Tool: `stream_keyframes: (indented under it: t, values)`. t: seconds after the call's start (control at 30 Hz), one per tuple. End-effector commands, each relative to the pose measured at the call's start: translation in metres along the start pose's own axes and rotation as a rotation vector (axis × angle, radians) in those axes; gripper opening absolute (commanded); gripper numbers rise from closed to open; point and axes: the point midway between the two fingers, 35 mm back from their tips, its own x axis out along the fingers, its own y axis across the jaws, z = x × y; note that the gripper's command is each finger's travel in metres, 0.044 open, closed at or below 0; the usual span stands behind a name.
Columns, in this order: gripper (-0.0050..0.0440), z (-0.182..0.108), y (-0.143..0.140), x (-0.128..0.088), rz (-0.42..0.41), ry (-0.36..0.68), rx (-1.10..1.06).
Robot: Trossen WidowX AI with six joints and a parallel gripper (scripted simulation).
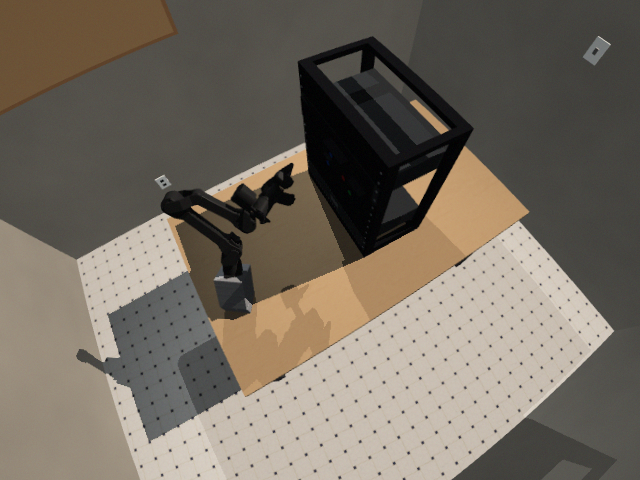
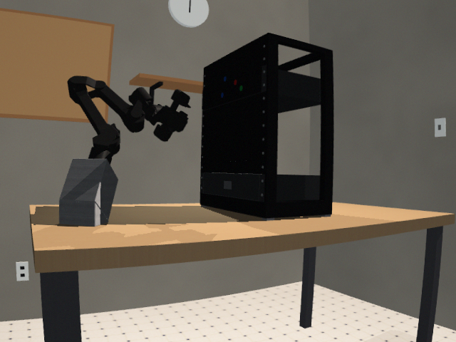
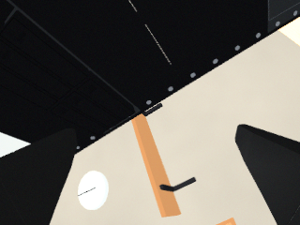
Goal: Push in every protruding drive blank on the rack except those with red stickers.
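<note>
The black rack stands upright on the table. Its dark front faces the arm. On the upper front, a red sticker, a green sticker and two blue stickers show. The drive blanks are too dark to tell which stick out; faint panel outlines show at the upper left in the wrist view. My gripper is open and empty, in front of the rack's upper half and apart from it.
The wooden table carries the arm's grey base and the rack. A wall shelf and a round clock are on the wall behind.
</note>
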Motion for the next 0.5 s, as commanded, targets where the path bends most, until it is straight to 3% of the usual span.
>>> stream_keyframes:
  t: [0.0,0.27,0.47]
  values:
    - [0.044,-0.001,0.008,-0.003,0.005,-0.01,-0.026]
    - [0.044,0.005,0.027,-0.018,0.02,-0.084,-0.094]
    - [0.044,0.013,0.058,-0.039,0.047,-0.215,-0.221]
